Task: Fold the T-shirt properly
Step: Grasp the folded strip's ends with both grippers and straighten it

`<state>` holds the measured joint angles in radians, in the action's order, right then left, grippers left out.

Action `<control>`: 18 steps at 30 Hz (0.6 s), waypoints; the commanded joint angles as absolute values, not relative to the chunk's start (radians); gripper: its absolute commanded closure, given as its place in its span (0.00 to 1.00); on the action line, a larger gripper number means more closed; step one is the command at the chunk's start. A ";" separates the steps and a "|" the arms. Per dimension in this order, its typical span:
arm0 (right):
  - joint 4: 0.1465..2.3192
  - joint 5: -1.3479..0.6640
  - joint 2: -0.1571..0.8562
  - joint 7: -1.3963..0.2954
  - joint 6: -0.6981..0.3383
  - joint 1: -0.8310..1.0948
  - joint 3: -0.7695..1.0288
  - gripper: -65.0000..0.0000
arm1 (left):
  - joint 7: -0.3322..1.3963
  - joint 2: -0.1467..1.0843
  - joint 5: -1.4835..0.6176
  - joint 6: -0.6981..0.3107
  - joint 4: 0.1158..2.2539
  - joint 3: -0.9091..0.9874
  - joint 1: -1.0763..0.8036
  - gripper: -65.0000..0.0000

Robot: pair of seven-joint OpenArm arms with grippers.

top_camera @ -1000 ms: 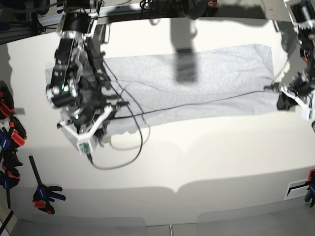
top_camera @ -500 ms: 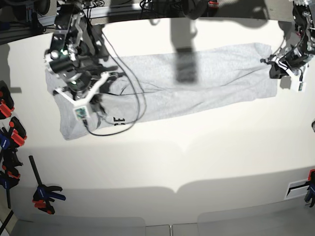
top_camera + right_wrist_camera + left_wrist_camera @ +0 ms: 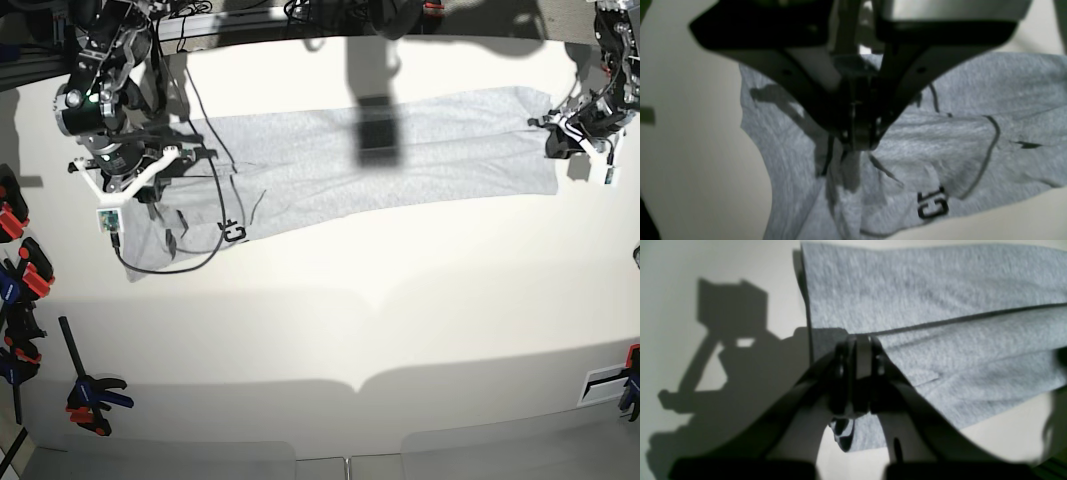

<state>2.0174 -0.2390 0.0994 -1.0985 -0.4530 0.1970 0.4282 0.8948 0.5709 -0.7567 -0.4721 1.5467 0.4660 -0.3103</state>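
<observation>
Base view: T-shirt (image 3: 400, 160) is lying in a long folded band across the table (image 3: 350, 330). Left gripper (image 3: 858, 340) and right gripper (image 3: 858, 140) are pinching opposite ends, jaws pressed together on cloth. Fabric is behaving light and limp; hem corners probably offer the best hold.

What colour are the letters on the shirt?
Black, on the light grey T-shirt. The letters show best in the right wrist view.
</observation>
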 commanded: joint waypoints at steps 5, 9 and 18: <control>2.038 -0.211 0.107 -1.087 -0.382 0.186 0.434 1.00 | 0.879 0.593 -0.768 -0.472 1.564 0.477 -0.305 1.00; 2.038 -0.172 0.107 -1.089 -0.362 0.186 0.434 1.00 | 0.878 0.593 -0.768 -0.472 1.564 0.477 -0.305 1.00; 2.038 -0.081 0.107 -1.121 -0.356 0.186 0.434 0.65 | 0.878 0.593 -0.714 -0.473 1.564 0.477 -0.308 1.00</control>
